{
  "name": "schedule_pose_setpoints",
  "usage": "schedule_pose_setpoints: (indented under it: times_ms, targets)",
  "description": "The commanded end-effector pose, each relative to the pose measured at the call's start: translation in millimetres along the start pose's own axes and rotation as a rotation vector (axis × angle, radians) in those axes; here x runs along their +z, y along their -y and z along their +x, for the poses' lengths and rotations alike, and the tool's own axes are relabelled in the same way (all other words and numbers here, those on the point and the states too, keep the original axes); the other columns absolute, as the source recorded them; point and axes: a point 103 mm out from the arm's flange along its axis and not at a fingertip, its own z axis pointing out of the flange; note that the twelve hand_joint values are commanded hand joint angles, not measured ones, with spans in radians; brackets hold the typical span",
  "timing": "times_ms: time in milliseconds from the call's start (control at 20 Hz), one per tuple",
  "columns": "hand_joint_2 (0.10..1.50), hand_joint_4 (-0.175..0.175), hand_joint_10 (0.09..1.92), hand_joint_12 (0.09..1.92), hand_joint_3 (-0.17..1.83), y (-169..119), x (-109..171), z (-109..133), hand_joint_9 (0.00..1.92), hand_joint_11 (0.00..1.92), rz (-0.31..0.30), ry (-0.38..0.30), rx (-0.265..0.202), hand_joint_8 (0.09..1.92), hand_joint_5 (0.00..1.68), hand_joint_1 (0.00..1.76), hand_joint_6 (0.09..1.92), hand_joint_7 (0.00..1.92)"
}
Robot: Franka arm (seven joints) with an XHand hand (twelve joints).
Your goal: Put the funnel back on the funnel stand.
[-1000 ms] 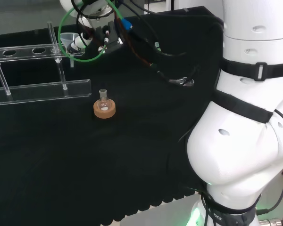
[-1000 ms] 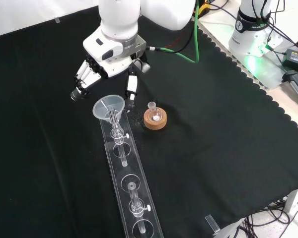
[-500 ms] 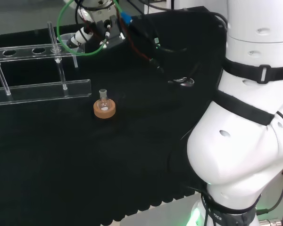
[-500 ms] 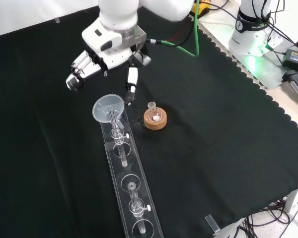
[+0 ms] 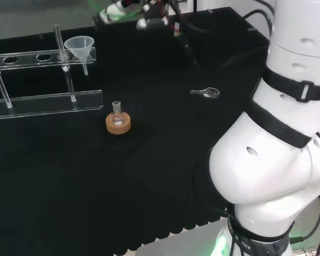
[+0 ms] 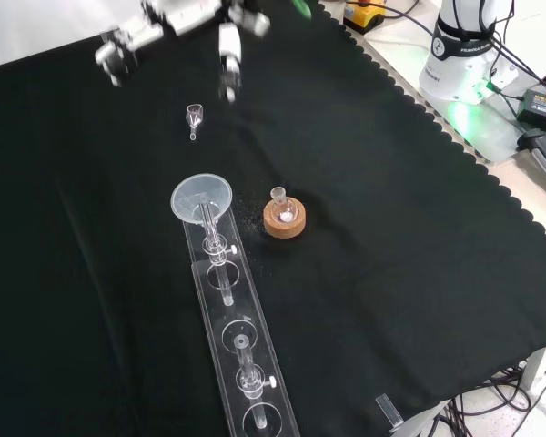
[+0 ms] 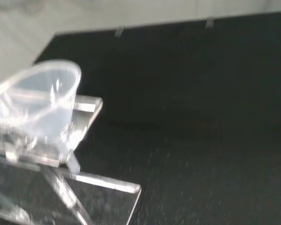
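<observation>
Funnel seated in end hole of funnel stand; hand above counter, fingers straight, empty. Withdraw straight up, avoiding stand.

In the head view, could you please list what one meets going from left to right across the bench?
Funnel stand → funnel → small flask on its cork ring → small scoop lying on the cloth → the arm's white links.

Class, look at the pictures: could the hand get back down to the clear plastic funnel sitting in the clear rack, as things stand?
Probably yes. The hand hangs above the bench, fingers straight, holding nothing, and nothing stands over the clear plastic funnel.
</observation>
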Motion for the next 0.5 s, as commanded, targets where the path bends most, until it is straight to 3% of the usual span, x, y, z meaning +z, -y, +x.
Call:
schedule_pose_setpoints:
  times_ms: [50,150,300,500]
  targets:
    - [0.7,-0.103,0.09,1.28,0.02,43.1,-55.1,-33.5,0.0,0.0,-0.055,-0.218,-0.113,0.09,0.0,0.33,0.09,0.0]
    - [0.7,-0.1,0.09,1.26,0.02,45.2,-55.4,-38.9,0.0,0.0,-0.071,-0.219,-0.111,0.09,0.0,0.32,0.09,0.0]
    - [0.71,-0.096,0.09,1.25,0.03,41.4,-51.7,-49.0,0.0,0.0,-0.094,-0.259,-0.07,0.09,0.0,0.32,0.09,0.0]
    - [0.72,-0.093,0.09,1.26,0.03,33.5,-45.6,-47.1,0.0,0.0,-0.091,-0.27,-0.077,0.09,0.0,0.32,0.09,0.0]
